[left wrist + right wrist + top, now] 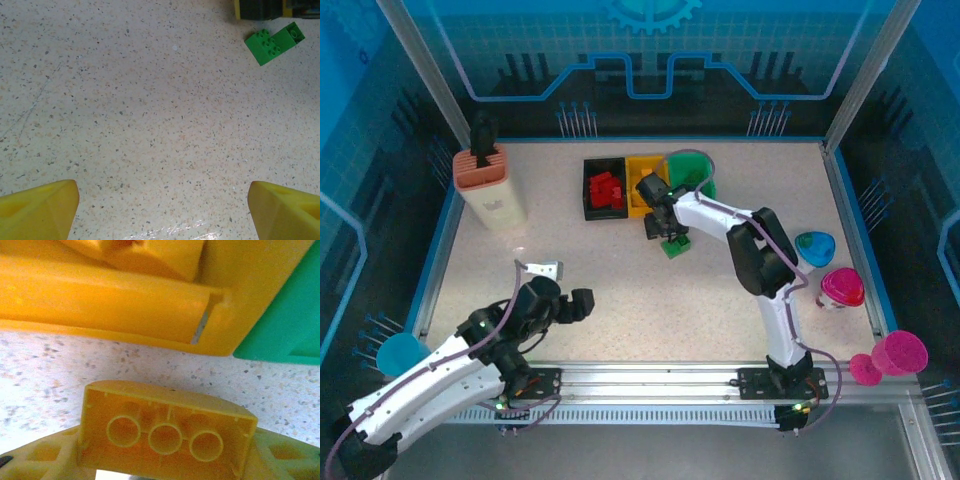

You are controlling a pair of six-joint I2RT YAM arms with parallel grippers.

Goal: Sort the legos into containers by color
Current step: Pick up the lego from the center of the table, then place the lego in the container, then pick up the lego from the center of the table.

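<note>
Right end effector pinches a yellow lego by its short ends, hollow underside facing the wrist camera, just near of the yellow container; the green container stands to the right. Left end effector hangs wide and holds nothing above bare surface, with green legos lying farther off. The brick looks light, rigid and smooth-walled: a square pinch on flat faces should hold, while a skewed one may let it pivot.
</note>
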